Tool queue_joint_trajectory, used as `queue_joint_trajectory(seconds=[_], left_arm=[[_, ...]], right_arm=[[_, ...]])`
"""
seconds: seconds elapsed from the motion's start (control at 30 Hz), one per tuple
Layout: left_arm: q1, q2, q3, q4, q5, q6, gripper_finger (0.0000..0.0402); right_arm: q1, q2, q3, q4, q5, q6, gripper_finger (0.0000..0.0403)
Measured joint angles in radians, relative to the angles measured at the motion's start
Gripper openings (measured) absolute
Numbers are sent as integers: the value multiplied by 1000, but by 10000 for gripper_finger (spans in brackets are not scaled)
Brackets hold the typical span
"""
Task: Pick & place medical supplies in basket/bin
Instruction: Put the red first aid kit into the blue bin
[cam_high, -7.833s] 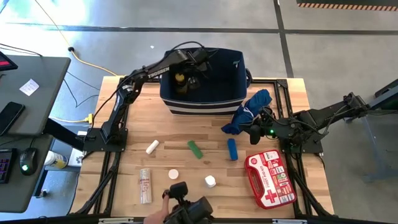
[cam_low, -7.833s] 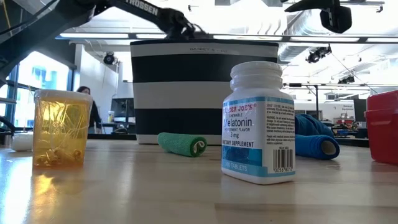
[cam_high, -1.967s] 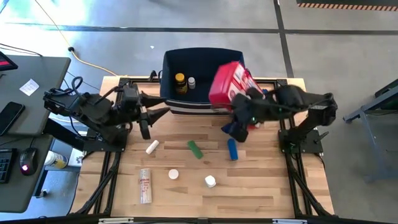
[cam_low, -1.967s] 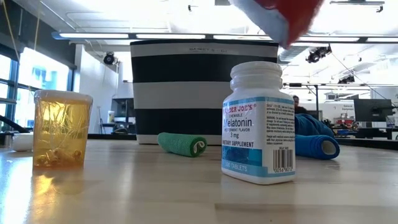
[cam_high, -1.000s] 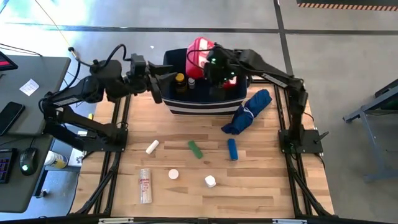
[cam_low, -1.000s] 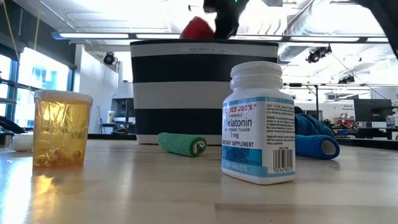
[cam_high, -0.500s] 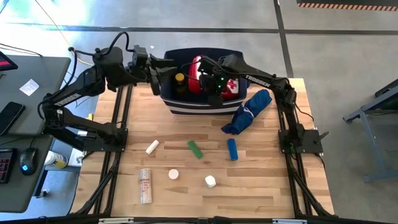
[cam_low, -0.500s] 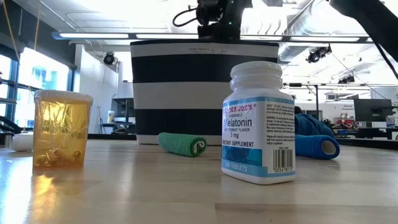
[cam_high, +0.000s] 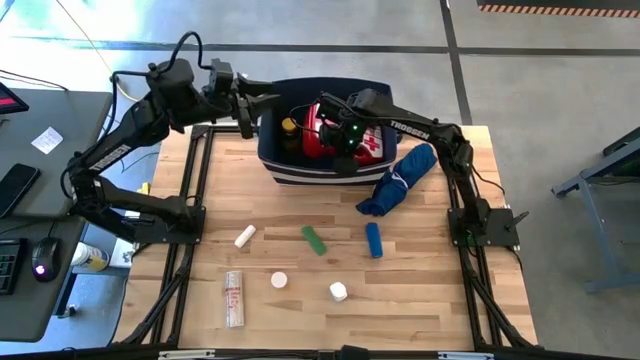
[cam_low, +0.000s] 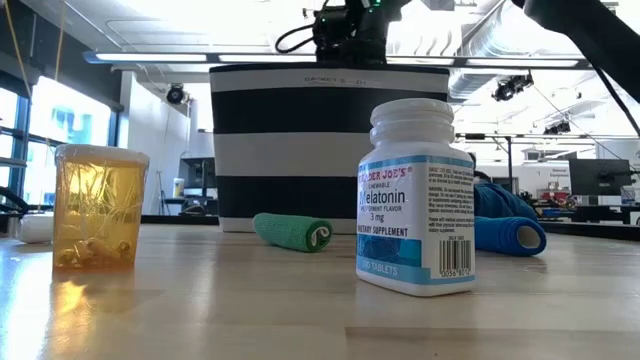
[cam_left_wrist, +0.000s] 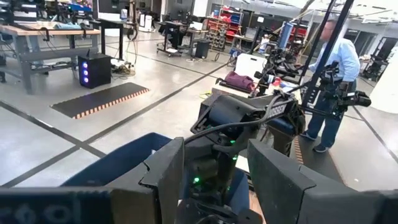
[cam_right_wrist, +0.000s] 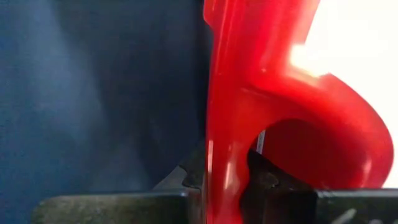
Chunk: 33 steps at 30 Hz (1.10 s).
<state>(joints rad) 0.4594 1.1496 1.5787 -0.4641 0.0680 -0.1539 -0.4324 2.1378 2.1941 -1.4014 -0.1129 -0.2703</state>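
First aid pouch (cam_high: 322, 128) pinched in right tool (cam_high: 345, 135) inside bin (cam_high: 330, 168), left tool (cam_high: 262, 108) half open, empty.

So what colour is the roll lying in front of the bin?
Green roll, clearest in the low view.

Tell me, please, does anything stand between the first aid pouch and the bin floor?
Nothing visible does. The right gripper holds the first aid pouch inside the bin, beside the amber bottle.

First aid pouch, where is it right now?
High view: the first aid pouch sits down inside the navy bin at the table's far edge, right of the amber bottle, with the right gripper shut on it.
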Motion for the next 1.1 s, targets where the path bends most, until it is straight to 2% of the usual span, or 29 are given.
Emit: queue_joint_trajectory(seconds=[0.3,0.5,0.83,1.1], left_arm=[[92,0,0,-1,95,0,209],[129,0,0,-2,137,0,209],[145,0,0,-2,160,0,209],[145,0,0,-2,160,0,209]], right_arm=[[-14,44,-1,0,-72,-1,42],[-20,104,-9,14,-36,-24,42],[-32,135,-5,-17,-49,-49,44],[-47,131,3,-49,-10,-45,70]])
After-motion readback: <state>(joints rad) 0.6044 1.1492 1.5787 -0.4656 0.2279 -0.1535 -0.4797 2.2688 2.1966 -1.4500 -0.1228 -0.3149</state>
